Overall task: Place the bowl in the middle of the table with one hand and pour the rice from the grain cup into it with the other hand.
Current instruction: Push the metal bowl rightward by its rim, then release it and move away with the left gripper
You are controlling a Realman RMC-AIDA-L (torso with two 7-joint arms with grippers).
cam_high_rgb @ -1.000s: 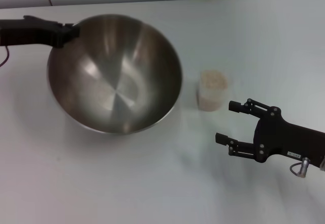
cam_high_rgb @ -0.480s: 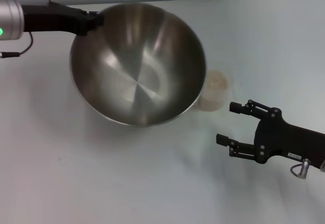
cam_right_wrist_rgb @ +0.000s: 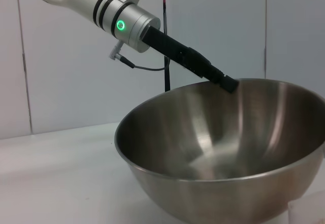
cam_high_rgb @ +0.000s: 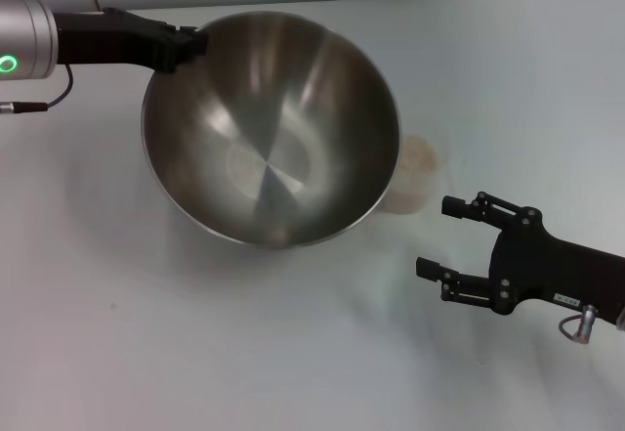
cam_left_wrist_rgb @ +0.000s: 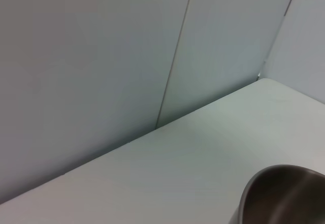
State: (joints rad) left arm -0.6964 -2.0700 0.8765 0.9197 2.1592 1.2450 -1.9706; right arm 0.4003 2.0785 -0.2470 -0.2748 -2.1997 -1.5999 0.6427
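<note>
Head view: bowl (cam_high_rgb: pixel 270 128) rim in left claw (cam_high_rgb: pixel 186 48).

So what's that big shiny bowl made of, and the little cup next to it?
The bowl looks like metal, probably stainless steel: its inside is brushed grey and throws back streaks of light. The left gripper grips its rim. The grain cup, half hidden behind the bowl, seems to be clear, slightly cloudy plastic, since pale rice shows through its wall. The right gripper waits open nearby.

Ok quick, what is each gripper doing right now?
Left gripper: shut on the bowl rim, holding it.
Right gripper: open, empty, near the grain cup.
</note>
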